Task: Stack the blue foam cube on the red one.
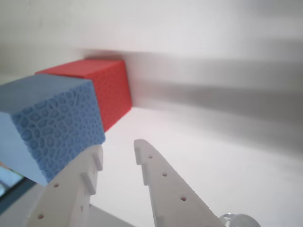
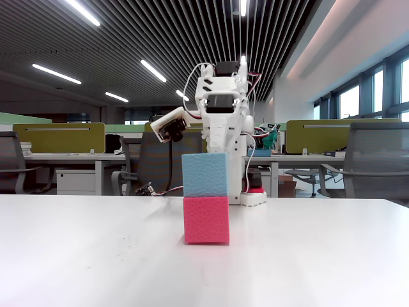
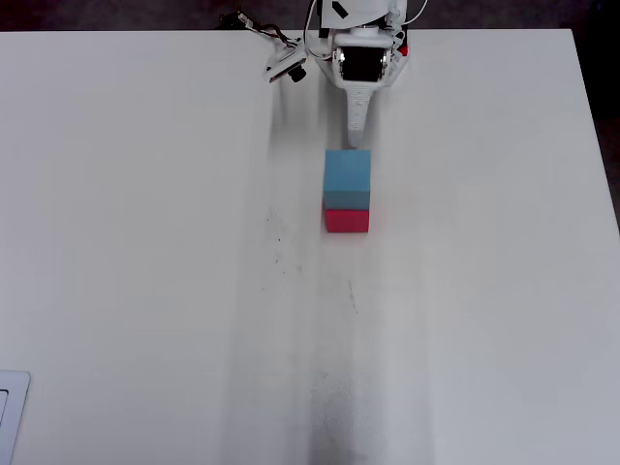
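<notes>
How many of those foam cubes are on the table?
2. The red one sits on the white table; the blue foam cube rests on top of it. No others show in any view.

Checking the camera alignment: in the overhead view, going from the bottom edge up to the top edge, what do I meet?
red foam cube → blue foam cube → gripper → arm base

You see the blue foam cube (image 1: 57, 125), light sky-blue with a cell pattern; the red one (image 1: 111, 92) is pinkish-red; the gripper (image 1: 118, 158) is white.
</notes>
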Action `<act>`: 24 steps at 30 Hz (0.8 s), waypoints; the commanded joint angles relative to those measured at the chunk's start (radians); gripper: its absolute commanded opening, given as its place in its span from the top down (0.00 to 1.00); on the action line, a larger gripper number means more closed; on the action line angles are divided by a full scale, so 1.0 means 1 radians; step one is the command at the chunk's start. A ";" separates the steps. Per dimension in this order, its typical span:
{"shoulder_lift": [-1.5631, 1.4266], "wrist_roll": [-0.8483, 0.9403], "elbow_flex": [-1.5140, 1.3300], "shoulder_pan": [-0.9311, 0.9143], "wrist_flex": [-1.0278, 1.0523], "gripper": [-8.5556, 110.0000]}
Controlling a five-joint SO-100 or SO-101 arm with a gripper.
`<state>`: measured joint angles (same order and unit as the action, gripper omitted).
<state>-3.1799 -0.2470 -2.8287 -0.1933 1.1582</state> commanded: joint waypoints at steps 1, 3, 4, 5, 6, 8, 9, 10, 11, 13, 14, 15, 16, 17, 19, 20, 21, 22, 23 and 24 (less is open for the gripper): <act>-0.005 -0.003 0.003 -0.012 -0.003 0.88; -0.005 -0.003 0.002 -0.020 -0.005 0.88; -0.005 -0.003 0.002 -0.021 -0.005 0.88; -0.005 -0.005 0.002 -0.021 -0.005 0.88; -0.005 -0.005 0.002 -0.023 -0.005 0.88; -0.005 -0.005 0.002 -0.023 -0.005 0.88; -0.005 -0.005 0.002 -0.023 -0.005 0.88; -0.005 -0.005 0.002 -0.023 -0.005 0.88; -0.005 -0.005 0.002 -0.023 -0.005 0.88; -0.005 -0.005 0.002 -0.023 -0.005 0.88; -0.005 -0.005 0.002 -0.023 -0.005 0.88; -0.005 -0.005 0.002 -0.023 -0.006 0.88; -0.005 -0.005 0.002 -0.023 -0.006 0.88; -0.005 -0.005 0.002 -0.023 -0.006 0.88; -0.005 -0.005 0.002 -0.023 -0.006 0.88; -0.005 -0.005 0.002 -0.023 -0.006 0.88; -0.005 -0.005 0.002 -0.023 -0.006 0.88; -0.005 -0.005 0.002 -0.023 -0.006 0.88; -0.005 -0.005 0.002 -0.023 -0.006 0.88; -0.005 -0.005 0.002 -0.023 -0.006 0.88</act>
<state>-3.1799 -0.2485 -2.8333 -0.2132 1.1582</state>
